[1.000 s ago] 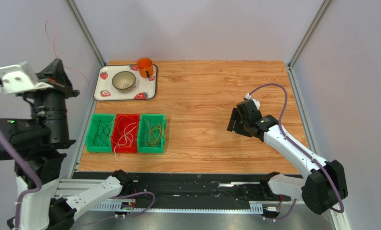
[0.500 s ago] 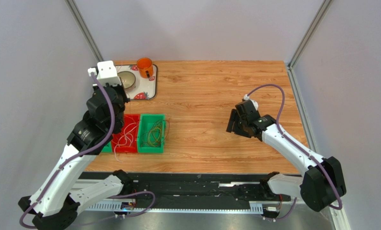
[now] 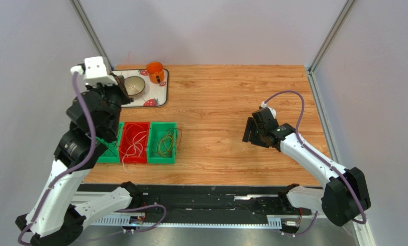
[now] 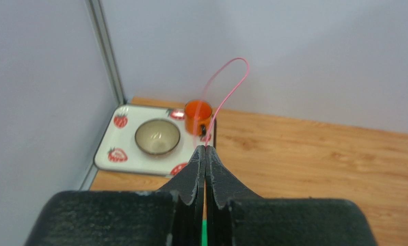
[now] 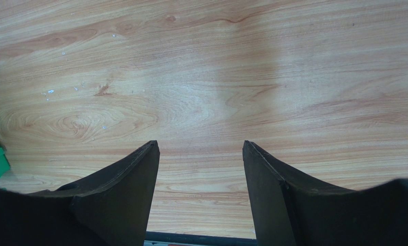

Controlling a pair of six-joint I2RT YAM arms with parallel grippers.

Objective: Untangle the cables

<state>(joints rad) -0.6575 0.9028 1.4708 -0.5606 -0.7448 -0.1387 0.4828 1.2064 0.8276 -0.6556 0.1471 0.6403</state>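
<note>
My left gripper (image 4: 205, 148) is shut on a thin pink-red cable (image 4: 231, 64) whose loop arches up from the fingertips against the back wall. From above, that gripper (image 3: 119, 87) hangs over the tray's near left part. Other cables lie coiled in bins: white ones (image 3: 134, 145) in the red bin (image 3: 135, 123), yellowish ones (image 3: 165, 143) in the right green bin (image 3: 162, 161). The left green bin (image 3: 104, 158) is partly hidden by my left arm. Right of centre, my right gripper (image 3: 252, 134) stands open over bare wood, and the wrist view shows nothing between the jaws (image 5: 199, 145).
A white strawberry-print tray (image 3: 157, 100) at the back left carries a grey bowl (image 3: 135, 84) and an orange cup (image 3: 155, 72). Grey walls with metal posts close in the left, back and right sides. A black rail runs along the near edge (image 3: 206, 197).
My left arm swung in from the far left and down toward the tray, holding the thin cable throughout. The right arm has not moved.
</note>
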